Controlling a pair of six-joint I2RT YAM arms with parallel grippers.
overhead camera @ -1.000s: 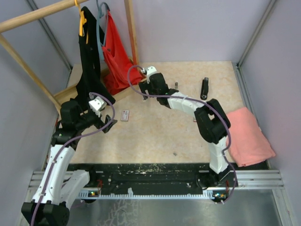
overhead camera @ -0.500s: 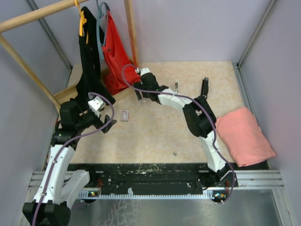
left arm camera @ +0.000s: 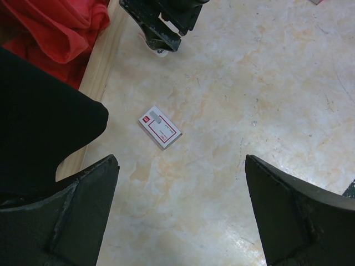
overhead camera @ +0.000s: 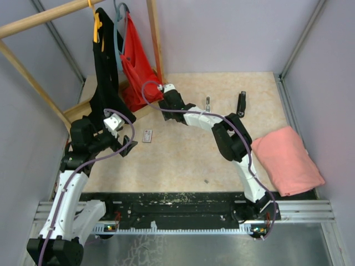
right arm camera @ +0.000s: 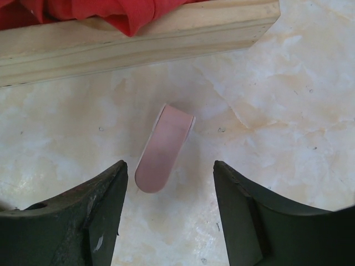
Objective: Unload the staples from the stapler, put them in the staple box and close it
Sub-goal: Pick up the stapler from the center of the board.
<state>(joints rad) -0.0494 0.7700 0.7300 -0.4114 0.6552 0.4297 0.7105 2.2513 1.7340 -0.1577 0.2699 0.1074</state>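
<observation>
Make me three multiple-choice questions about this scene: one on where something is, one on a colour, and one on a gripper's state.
1. Where does the stapler lie?
A. on a shelf
B. on the table, far right part
C. in a bin

2. What colour is the small rounded piece under the right gripper?
A. green
B. blue
C. pink

3. How is the left gripper?
A. open, empty
B. shut, empty
C. shut on the stapler

Answers:
1. B, the overhead view shows it flat on the tabletop with nothing gripping it.
2. C, the right wrist view shows it pink between the open fingers.
3. A, its fingers stand wide above the red-and-white box.
</observation>
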